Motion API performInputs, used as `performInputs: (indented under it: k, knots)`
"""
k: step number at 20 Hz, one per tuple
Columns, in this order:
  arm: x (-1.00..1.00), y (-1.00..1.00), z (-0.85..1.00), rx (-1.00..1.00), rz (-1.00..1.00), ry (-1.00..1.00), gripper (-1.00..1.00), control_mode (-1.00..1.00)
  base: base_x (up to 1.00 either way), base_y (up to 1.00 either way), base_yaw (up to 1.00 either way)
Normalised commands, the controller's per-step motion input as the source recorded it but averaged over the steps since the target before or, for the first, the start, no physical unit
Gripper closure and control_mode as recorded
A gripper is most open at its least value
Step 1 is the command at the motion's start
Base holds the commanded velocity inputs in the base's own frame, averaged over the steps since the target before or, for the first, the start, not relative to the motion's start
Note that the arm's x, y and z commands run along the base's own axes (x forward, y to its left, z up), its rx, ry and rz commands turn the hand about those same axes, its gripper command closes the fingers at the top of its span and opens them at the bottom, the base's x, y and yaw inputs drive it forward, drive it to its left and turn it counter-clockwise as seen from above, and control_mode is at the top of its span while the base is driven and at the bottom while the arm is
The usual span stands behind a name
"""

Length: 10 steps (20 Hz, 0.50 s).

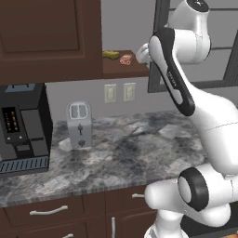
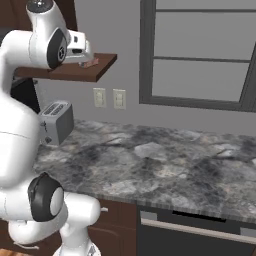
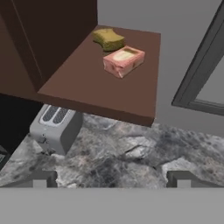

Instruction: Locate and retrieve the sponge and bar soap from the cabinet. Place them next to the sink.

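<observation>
- The end effector [image 3: 112, 178] is spread wide and empty, poised off the front edge of the cabinet [image 3: 52, 39] shelf board, above the worktop [image 3: 131, 153].
- The bar soap [image 3: 124, 61] lies on the shelf ahead of the fingertips [image 3: 43, 178], well apart from them.
- The sponge [image 3: 108, 38] sits just beyond the soap, nearer the back wall.
- A toaster [image 3: 56, 124] stands on the worktop below.
</observation>
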Motion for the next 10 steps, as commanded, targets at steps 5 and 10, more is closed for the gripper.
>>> performInputs:
  k: [5,10]
  knots:
    - [0.68,0.19,0.0,-0.05,0.02,0.0,-1.0,-1.0,0.0,0.0,0.0]
    - [0.63,0.02,-0.04,0.0,0.05,0.0,-1.0,-1.0,0.0,0.0,0.0]
